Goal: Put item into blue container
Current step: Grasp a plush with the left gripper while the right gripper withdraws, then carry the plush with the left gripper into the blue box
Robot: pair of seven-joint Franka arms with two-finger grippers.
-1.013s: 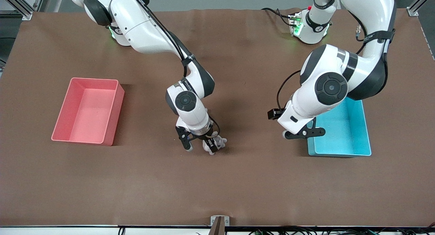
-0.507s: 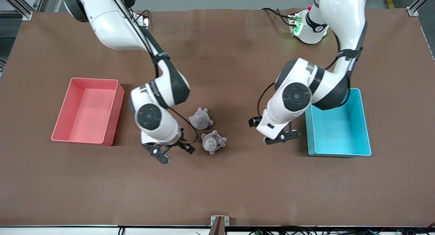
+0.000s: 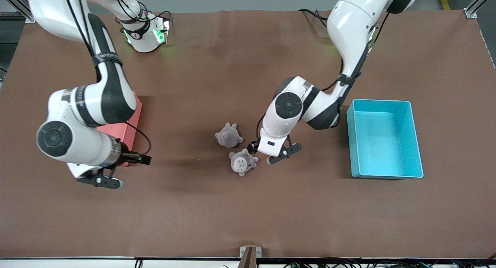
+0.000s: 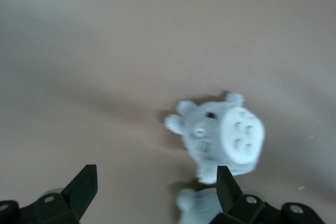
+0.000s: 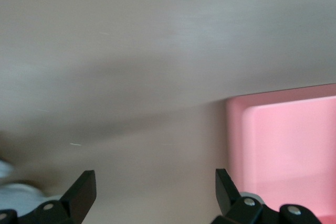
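With the right gripper (image 3: 101, 180) wide and on the move by the pink bin (image 3: 130, 130), the left gripper (image 3: 279, 153), wide and empty, should straddle the mid-table plush toy (image 3: 242, 162) squarely before closing for the blue container (image 3: 383, 143).

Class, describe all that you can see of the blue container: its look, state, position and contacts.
The blue container is a light cyan rectangular bin, plastic by its look, with tall straight walls and rounded corners. It stands upright and open-topped on the brown table, toward the left arm's end, and looks empty. Nothing but the table touches it; the left gripper, open, hangs apart from it beside a grey plush toy.
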